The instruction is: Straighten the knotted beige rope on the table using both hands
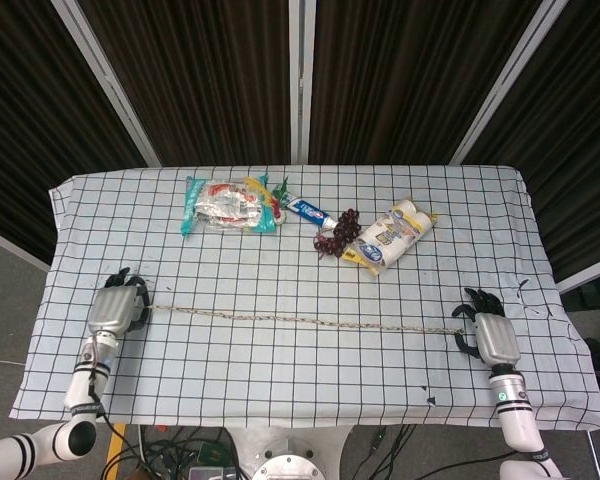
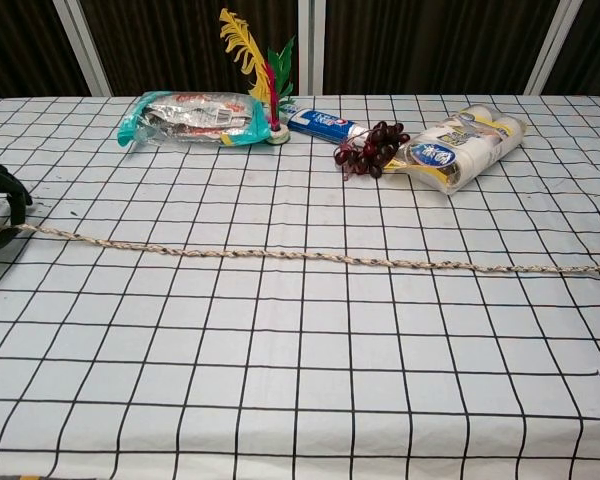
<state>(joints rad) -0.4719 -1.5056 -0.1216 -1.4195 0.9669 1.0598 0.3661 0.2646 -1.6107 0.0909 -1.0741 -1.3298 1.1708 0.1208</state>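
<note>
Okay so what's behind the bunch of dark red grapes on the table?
Right behind the bunch of dark red grapes lies a blue and white toothpaste tube, then checked tablecloth to the far edge. Whatever the grapes cover is hidden.

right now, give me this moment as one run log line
rope: stretched straight on table | left robot hand: grips left end | right robot hand: releasing right end | knot: none visible

Left hand [image 1: 111,308] and right hand [image 1: 488,334] lie low, far apart (fingers curled).
</note>
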